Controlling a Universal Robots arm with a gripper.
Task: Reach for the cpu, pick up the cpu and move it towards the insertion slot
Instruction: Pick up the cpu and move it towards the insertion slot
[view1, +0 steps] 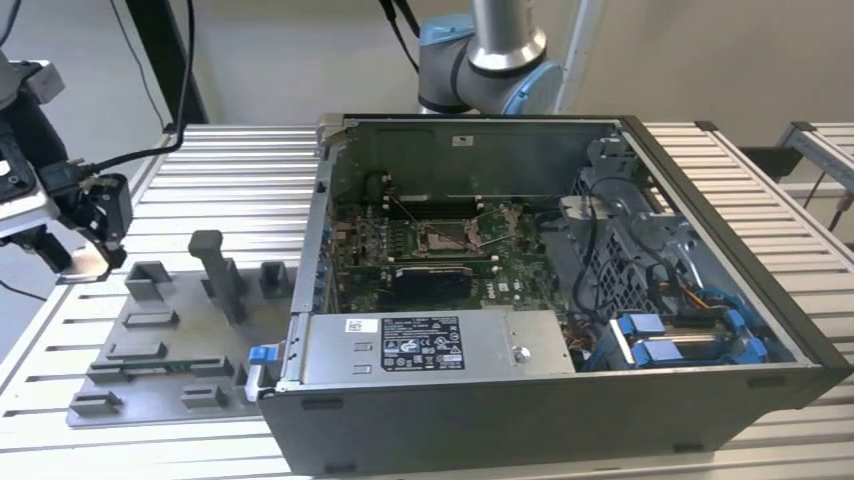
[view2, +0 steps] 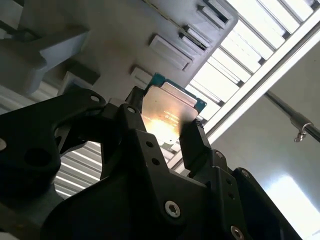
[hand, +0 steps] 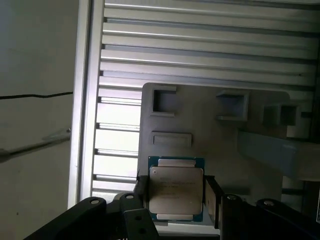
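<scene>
End effector (view1: 74, 255) at the exterior view's far left, above the table (view1: 227, 170). Its fingers (hand: 141, 192) are set narrow, clamped on 2 opposite edges of the cpu (hand: 176, 189), whose silvery top face shows in both wrist views. In the first wrist view the cpu is over the edge of the grey tray (view1: 187, 345), which lies on the slatted metal table. Right of the tray is 1 open computer case (view1: 534, 420). The insertion slot (view1: 447, 238) is on the green board inside, well apart from the cpu. Arm base (view1: 481, 60) behind the case, pale wall beyond.
</scene>
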